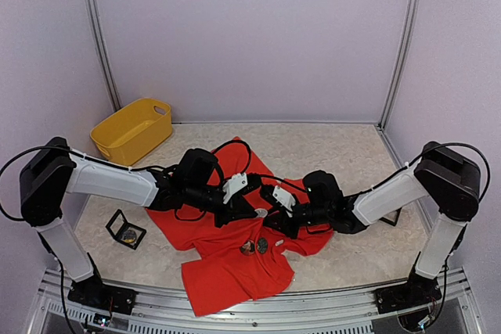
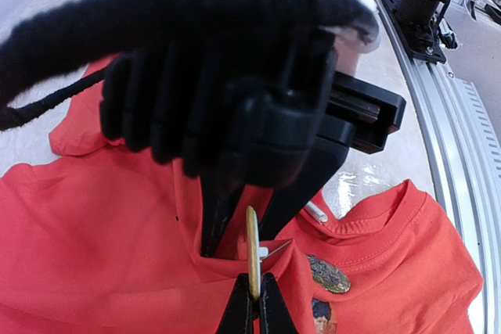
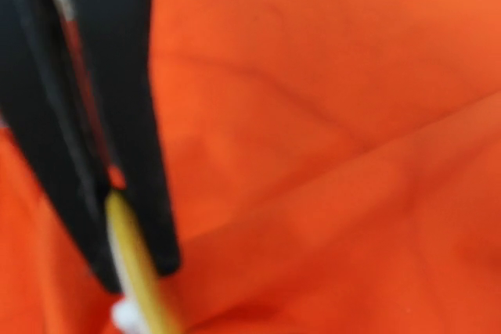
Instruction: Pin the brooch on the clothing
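- Right wrist view blurred throughout; brooch [image 3: 135, 271] cut off at bottom edge.
- Right gripper [image 2: 235, 244] hides much clothing [image 2: 94, 256], left wrist view.
- 2 pinned badges [image 1: 247, 247]: designs too small, top view.

T-shirt [image 1: 227, 263] lay mid-counter, reaching the near edge. Basket [image 1: 131, 129] stood in the far-left corner. Open case [image 1: 126, 229] sat left of T-shirt. Pinned brooch [image 2: 327, 274] and second pinned brooch [image 2: 321, 314] were on T-shirt beside its collar. Held brooch [image 2: 252, 252] was above, clamped in left gripper [image 2: 253, 295].
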Controlling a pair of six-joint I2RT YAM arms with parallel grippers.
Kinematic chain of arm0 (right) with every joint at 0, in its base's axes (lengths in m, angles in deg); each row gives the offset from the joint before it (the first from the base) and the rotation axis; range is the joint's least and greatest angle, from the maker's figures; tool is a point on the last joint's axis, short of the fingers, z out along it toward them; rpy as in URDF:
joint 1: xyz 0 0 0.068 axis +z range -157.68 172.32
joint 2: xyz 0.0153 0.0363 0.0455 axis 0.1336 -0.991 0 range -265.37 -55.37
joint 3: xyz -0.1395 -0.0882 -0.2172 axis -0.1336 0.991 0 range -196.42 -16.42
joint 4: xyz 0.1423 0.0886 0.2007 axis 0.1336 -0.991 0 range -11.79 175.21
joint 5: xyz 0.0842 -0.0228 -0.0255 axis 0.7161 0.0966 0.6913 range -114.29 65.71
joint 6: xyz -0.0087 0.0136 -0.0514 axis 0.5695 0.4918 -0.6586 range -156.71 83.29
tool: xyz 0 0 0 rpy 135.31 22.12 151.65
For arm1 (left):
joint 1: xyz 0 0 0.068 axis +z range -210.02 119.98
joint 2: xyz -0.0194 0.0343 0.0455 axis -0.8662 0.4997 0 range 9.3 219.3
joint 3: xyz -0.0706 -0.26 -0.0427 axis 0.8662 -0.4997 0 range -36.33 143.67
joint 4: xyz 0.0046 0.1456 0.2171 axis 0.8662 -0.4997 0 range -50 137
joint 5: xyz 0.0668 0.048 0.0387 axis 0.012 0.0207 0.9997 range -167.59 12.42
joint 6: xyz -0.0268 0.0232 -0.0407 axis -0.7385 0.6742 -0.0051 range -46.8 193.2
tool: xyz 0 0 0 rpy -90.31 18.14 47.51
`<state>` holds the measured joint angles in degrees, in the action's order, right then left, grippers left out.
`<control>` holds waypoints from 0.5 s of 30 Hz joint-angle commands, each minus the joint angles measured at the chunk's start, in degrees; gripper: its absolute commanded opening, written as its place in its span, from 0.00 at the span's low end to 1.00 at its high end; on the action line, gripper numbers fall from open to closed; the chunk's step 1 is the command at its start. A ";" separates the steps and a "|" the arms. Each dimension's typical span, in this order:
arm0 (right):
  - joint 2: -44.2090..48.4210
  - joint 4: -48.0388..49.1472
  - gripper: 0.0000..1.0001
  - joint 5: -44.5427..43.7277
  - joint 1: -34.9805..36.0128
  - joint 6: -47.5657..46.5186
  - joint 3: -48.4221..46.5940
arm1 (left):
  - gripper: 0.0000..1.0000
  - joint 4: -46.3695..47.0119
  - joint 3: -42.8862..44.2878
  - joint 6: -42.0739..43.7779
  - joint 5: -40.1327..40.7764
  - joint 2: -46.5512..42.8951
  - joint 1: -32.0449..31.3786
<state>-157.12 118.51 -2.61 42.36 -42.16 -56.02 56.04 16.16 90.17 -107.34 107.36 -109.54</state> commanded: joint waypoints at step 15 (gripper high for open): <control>11.90 -8.01 0.30 9.37 -3.75 -5.46 1.06 | 0.00 -0.78 0.51 2.01 -0.58 -1.51 -1.15</control>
<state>-144.40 111.95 5.21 38.78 -46.95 -53.33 55.67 16.16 91.44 -107.32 107.19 -110.32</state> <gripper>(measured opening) 0.315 0.007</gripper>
